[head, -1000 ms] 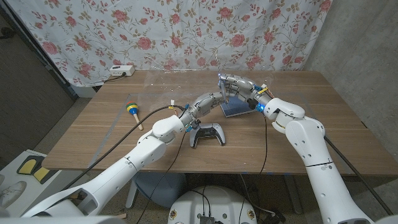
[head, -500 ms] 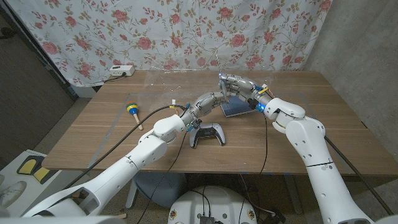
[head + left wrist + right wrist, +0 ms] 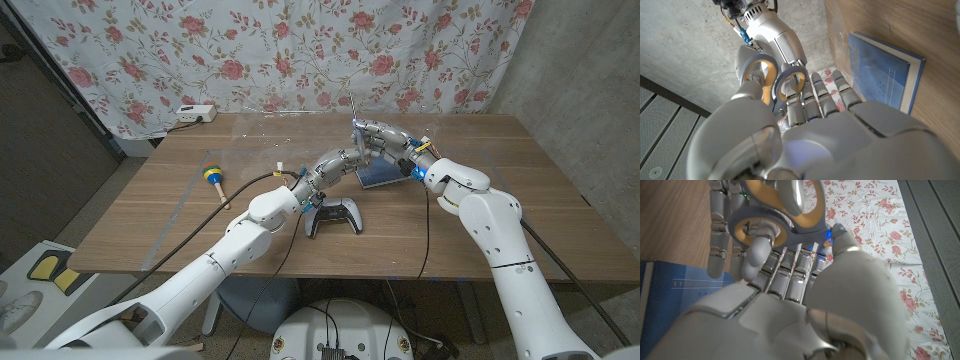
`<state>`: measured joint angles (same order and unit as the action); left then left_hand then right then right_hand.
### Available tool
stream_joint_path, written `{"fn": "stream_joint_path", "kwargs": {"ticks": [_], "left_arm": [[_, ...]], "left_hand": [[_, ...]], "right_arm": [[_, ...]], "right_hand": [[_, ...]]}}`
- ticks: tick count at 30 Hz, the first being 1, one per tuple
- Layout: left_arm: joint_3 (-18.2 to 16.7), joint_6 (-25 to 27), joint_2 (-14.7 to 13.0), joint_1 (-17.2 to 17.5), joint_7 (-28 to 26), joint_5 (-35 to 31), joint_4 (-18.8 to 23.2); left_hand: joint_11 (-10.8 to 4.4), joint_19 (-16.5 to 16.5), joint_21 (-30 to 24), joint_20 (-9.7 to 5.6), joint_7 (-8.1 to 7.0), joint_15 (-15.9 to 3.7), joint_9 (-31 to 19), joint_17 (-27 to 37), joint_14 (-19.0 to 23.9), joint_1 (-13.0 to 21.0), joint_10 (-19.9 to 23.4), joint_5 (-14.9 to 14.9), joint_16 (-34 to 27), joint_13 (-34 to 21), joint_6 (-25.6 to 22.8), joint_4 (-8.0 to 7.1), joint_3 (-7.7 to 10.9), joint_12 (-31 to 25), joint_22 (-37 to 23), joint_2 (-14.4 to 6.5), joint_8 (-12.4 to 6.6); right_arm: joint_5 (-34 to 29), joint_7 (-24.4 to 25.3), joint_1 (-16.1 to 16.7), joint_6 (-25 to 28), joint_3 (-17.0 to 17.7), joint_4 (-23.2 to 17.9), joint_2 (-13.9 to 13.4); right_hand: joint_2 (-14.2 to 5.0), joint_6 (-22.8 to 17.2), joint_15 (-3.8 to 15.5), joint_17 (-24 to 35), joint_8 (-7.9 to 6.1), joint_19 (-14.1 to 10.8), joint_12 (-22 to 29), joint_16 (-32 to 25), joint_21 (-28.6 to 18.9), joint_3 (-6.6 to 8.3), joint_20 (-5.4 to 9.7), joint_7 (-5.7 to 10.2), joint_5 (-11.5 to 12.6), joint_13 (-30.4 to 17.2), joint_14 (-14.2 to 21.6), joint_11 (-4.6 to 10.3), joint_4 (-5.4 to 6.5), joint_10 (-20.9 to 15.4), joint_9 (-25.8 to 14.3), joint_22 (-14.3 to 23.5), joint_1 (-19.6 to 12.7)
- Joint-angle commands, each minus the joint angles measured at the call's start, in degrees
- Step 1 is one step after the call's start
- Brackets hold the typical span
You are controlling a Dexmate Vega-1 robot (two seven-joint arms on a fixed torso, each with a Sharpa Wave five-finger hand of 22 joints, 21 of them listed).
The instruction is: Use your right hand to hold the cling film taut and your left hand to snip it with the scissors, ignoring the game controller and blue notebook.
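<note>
Over the far middle of the worktop [image 3: 150, 200] the left hand [image 3: 352, 155] grips the scissors [image 3: 771, 80]: in the left wrist view its fingers [image 3: 827, 95] pass through the grey, yellow-lined loops, which stand up beyond the knuckles. Right against it is the right hand [image 3: 385, 137], its fingers curled in front of the scissor loops in the right wrist view; whether it pinches the cling film I cannot tell, since no film can be made out between the fingers. A thin pale strip rising just above the two hands in the head view may be the film or a blade, too small to tell. Both hands hang above the blue notebook [image 3: 377, 176], which lies flat on the wood just under and to the near side of them. Nearer the robot, beside the left forearm, sits the white game controller [image 3: 334, 215]. Well off to the left lies a small toy with a wooden handle and a blue, yellow and green head [image 3: 213, 177], and at the far left edge a white power strip [image 3: 194, 113] rests before the flowered curtain [image 3: 300, 50]. Against the frames of a second ago the left hand has crept slightly farther up toward the right hand, the right hand has barely shifted, and the things on the worktop lie as they did
</note>
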<state>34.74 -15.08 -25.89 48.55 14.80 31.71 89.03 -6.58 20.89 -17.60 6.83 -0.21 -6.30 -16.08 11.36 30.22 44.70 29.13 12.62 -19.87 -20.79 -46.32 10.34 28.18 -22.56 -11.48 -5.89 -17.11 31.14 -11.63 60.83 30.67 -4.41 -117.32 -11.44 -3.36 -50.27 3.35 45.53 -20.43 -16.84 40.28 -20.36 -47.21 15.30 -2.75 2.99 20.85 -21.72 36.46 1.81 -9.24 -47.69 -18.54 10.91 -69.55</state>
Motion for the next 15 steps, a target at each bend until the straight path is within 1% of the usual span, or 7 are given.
{"fn": "stream_joint_path", "kwargs": {"ticks": [1, 2, 5, 8, 10, 12, 15], "left_arm": [[-1.93, -3.91, 3.58, 3.69, -6.95, 0.74, -0.39], [-2.06, -4.08, 3.78, 3.98, -7.64, 0.67, -0.25], [-2.36, -3.89, 3.97, 4.56, -8.92, 0.87, 0.24], [-2.59, -3.89, 4.27, 5.22, -10.34, 0.9, 0.65], [-2.65, -3.52, 4.31, 5.56, -10.59, 1.44, 0.9], [-2.74, -3.68, 4.64, 5.93, -10.99, 1.84, 0.88], [-2.84, -3.94, 5.04, 6.3, -11.48, 2.23, 0.82]], "left_hand": [[-1.35, 5.98, -3.63, -2.44, -1.16, -4.28, -4.22, 0.76, 11.28, 5.95, 6.66, 1.33, -4.41, -4.48, -3.95, 0.49, 0.36, -3.57, -1.09, -0.57, -4.66], [-1.62, 6.81, -4.4, -3.3, -1.48, -5.03, -5.14, 0.89, 13.62, 7.07, 7.35, 1.53, -5.28, -5.32, -3.9, 0.35, 0.49, -4.05, -1.4, -0.61, -5.43], [-1.98, 7.41, -5.98, -3.13, -2.18, -5.62, -7.37, 2.46, 15.51, 9.84, 7.62, 1.7, -7.07, -7.18, -2.72, 0.28, 0.04, -4.85, -2.56, -1.05, -6.86], [-2.01, 7.4, -8.53, -3.28, -2.32, -6.09, -11.93, 6.48, 17.36, 13.34, 8.89, 1.78, -10.18, -10.6, -2.58, 0.02, -1.69, -7.22, -4.6, -1.41, -11.05], [-2.45, 8.01, -9.64, -3.49, -2.71, -6.55, -13.6, 7.18, 18.96, 14.07, 10.54, 1.94, -10.85, -11.84, -1.8, -0.09, -1.99, -8.63, -5.27, -1.43, -12.29], [-2.15, 8.52, -10.85, -3.43, -2.59, -6.49, -15.54, 7.62, 20.06, 14.64, 11.0, 2.22, -10.92, -13.28, -1.13, -0.28, -2.15, -9.73, -6.03, -1.59, -13.82], [-2.1, 9.88, -13.5, -4.25, -2.14, -6.64, -19.41, 7.68, 22.77, 15.47, 11.67, 2.86, -10.32, -16.2, 0.01, -0.47, -2.14, -11.78, -7.5, -1.71, -17.09]], "right_arm": [[0.38, 0.18, 0.04, 0.47, 0.21, 0.37, 0.58], [0.32, 0.3, 0.07, 0.48, 0.2, 0.34, 0.63], [0.34, 0.32, 0.11, 0.51, 0.23, 0.34, 0.73], [0.34, 0.37, 0.19, 0.45, 0.29, 0.31, 0.83], [0.34, 0.36, 0.29, 0.32, 0.36, 0.28, 0.89], [0.32, 0.42, 0.32, 0.34, 0.43, 0.25, 0.91], [0.47, 0.32, 0.35, 0.39, 0.59, 0.29, 0.97]], "right_hand": [[-0.57, -3.65, 9.88, 0.15, -0.38, -0.23, -0.22, 0.29, -0.06, -0.13, 0.48, 3.15, 0.43, -0.13, -0.28, 7.82, 0.13, -8.35, -0.2, -0.03, -0.3], [-0.6, -3.69, 9.88, 0.14, -0.39, -0.19, -0.23, 0.3, -0.05, -0.14, 0.52, 3.25, 0.43, -0.12, -0.23, 7.87, 0.15, -8.36, -0.2, -0.04, -0.28], [-0.56, -3.68, 9.86, 0.2, -0.39, -0.24, -0.25, 0.33, -0.09, -0.17, 0.53, 3.16, 0.44, -0.16, -0.17, 7.87, 0.15, -8.36, -0.18, -0.06, -0.24], [-0.56, -3.62, 9.86, 0.24, -0.38, -0.27, -0.25, 0.35, -0.12, -0.17, 0.56, 3.11, 0.45, -0.22, -0.1, 7.84, 0.16, -8.33, -0.17, -0.08, -0.23], [-0.54, -3.65, 9.86, 0.25, -0.39, -0.28, -0.24, 0.4, -0.13, -0.18, 0.54, 3.07, 0.45, -0.22, -0.07, 7.81, 0.14, -8.41, -0.16, -0.09, -0.23], [-0.54, -3.64, 9.9, 0.26, -0.39, -0.27, -0.25, 0.44, -0.14, -0.18, 0.53, 3.06, 0.46, -0.23, -0.05, 7.8, 0.12, -8.44, -0.15, -0.1, -0.25], [-0.52, -3.62, 9.85, 0.31, -0.38, -0.28, -0.36, 0.49, -0.17, -0.21, 0.52, 3.08, 0.47, -0.13, -0.01, 7.78, 0.14, -8.41, -0.13, -0.12, -0.2]]}}
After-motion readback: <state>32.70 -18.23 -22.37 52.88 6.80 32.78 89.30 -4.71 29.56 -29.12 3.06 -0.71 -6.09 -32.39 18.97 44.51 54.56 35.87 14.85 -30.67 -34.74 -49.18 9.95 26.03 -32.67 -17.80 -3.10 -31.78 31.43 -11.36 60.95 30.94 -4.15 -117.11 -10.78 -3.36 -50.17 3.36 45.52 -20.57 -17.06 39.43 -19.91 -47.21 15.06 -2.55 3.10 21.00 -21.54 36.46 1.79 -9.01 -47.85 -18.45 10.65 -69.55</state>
